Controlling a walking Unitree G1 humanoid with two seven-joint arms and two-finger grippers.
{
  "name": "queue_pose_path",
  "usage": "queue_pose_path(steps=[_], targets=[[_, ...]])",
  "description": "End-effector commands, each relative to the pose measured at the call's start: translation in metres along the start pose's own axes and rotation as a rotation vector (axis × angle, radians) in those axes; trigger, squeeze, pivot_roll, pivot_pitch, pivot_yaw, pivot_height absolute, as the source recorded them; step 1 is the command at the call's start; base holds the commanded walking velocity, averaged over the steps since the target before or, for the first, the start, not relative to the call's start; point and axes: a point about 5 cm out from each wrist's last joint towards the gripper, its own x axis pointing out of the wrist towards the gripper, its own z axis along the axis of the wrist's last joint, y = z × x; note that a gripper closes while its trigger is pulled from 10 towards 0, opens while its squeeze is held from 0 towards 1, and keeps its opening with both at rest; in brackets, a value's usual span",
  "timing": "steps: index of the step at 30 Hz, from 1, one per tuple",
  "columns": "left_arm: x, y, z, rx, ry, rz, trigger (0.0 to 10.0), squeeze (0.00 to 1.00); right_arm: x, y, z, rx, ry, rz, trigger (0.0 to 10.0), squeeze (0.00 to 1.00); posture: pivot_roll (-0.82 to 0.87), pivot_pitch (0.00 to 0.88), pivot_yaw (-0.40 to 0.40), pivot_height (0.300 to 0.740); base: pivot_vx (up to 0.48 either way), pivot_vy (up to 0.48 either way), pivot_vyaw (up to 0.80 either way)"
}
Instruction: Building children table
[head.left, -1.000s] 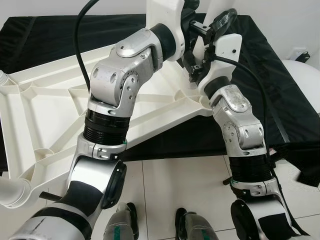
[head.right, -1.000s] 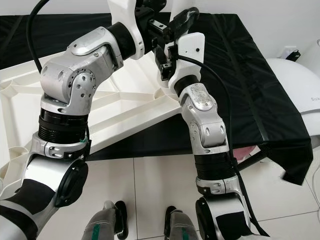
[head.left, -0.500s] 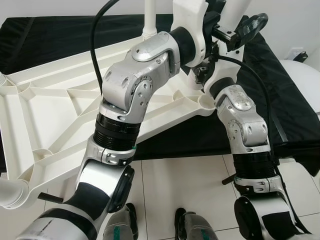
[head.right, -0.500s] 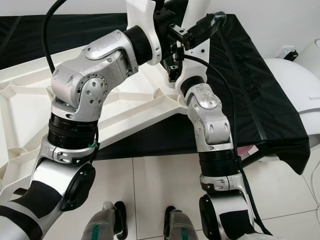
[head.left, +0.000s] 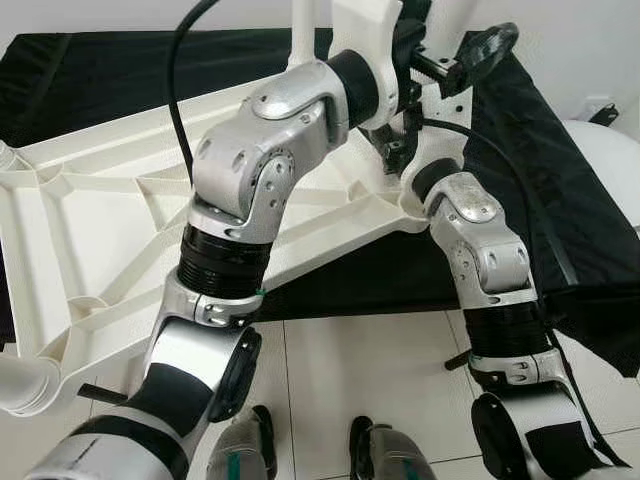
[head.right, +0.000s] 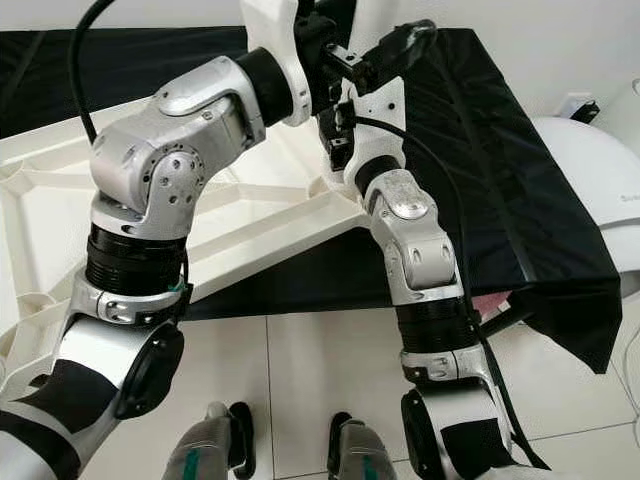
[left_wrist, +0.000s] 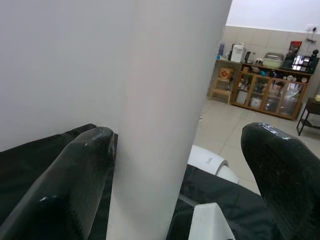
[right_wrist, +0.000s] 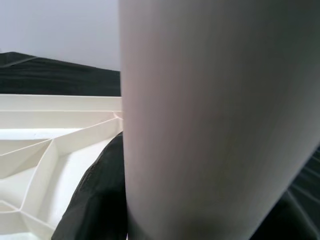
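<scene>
On a black-draped surface (head.right: 500, 150) lay the white tabletop (head.left: 90, 230), underside up. Our right gripper (right_wrist: 125, 200) clasped a white leg (right_wrist: 210, 115); left gripper (left_wrist: 175, 165) fingers straddled the same white leg (left_wrist: 165, 100), w/ a gap on one side.

A black cloth (head.right: 520, 180) covers the surface ahead and hangs over its near right corner above pale floor tiles (head.left: 340, 370). A white rounded appliance (head.right: 590, 160) sits at the far right, with a wall socket (head.right: 578, 103) just beyond it. Far off in the room stands a wooden glass-fronted cabinet (left_wrist: 270, 95) with small items on top.
</scene>
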Motion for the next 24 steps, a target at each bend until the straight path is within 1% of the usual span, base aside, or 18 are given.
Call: queue_pose_path(steps=[1,2,3,4,5,6,8,9,11,12,13,16,17,24], targets=[[0.0,0.001,0.003,0.032,-0.003,0.022,10.0,0.0,-0.004,0.003,0.002,0.0,-0.029,0.035,10.0,0.0,-0.07,0.184,-0.038,0.74,0.0,0.0,0.0],[0.0,0.001,0.003,0.032,-0.003,0.022,10.0,0.0,-0.004,0.003,0.002,0.0,-0.029,0.035,10.0,0.0,-0.07,0.184,-0.038,0.74,0.0,0.0,0.0],[-0.001,0.005,0.003,0.041,0.001,0.041,10.0,0.0,-0.004,0.003,0.003,0.001,-0.034,0.045,10.0,0.0,-0.07,0.185,-0.036,0.74,0.0,0.0,0.0],[-0.004,0.019,0.004,0.051,0.011,0.064,10.0,0.0,-0.005,0.004,0.005,0.011,-0.044,0.055,10.0,0.0,-0.07,0.185,-0.036,0.74,0.0,0.0,0.0],[-0.006,0.029,0.006,0.055,0.017,0.079,10.0,0.0,-0.006,0.005,0.006,0.019,-0.051,0.062,10.0,0.0,-0.07,0.185,-0.036,0.74,0.0,0.0,0.0],[-0.006,0.029,0.006,0.055,0.017,0.079,10.0,0.0,-0.006,0.005,0.006,0.019,-0.051,0.062,10.0,0.0,-0.07,0.185,-0.036,0.74,0.0,0.0,0.0],[-0.011,0.045,0.008,0.072,0.029,0.12,10.0,0.0,-0.008,0.007,0.009,0.03,-0.076,0.097,10.0,0.0,-0.08,0.184,-0.034,0.74,0.0,0.0,0.0],[-0.011,0.045,0.008,0.072,0.029,0.12,10.0,0.0,-0.008,0.007,0.009,0.03,-0.076,0.097,10.0,0.0,-0.08,0.184,-0.034,0.74,0.0,0.0,0.0],[-0.014,0.053,0.009,0.079,0.035,0.148,10.0,0.0,-0.011,0.008,0.012,0.034,-0.096,0.134,10.0,0.0,-0.08,0.183,-0.032,0.74,0.0,0.0,0.0],[-0.014,0.053,0.009,0.079,0.035,0.148,10.0,0.0,-0.011,0.008,0.012,0.034,-0.096,0.134,10.0,0.0,-0.08,0.183,-0.032,0.74,0.0,0.0,0.0],[-0.015,0.059,0.01,0.076,0.035,0.173,10.0,0.0,-0.014,0.008,0.014,0.032,-0.111,0.164,10.0,0.0,-0.08,0.183,-0.032,0.74,0.0,0.0,0.0],[-0.014,0.06,0.013,0.08,0.029,0.167,10.0,0.0,-0.015,0.007,0.015,0.026,-0.118,0.176,10.0,0.0,-0.08,0.183,-0.031,0.74,0.0,0.0,0.0],[-0.013,0.059,0.015,0.088,0.02,0.149,10.0,0.0,-0.014,0.007,0.015,0.025,-0.116,0.174,10.0,0.0,-0.08,0.183,-0.031,0.74,0.0,0.0,0.0],[-0.011,0.055,0.019,0.102,-0.002,0.118,10.0,0.0,-0.011,0.006,0.012,0.033,-0.094,0.15,10.0,0.0,-0.08,0.18,-0.033,0.74,0.0,0.0,0.0]])
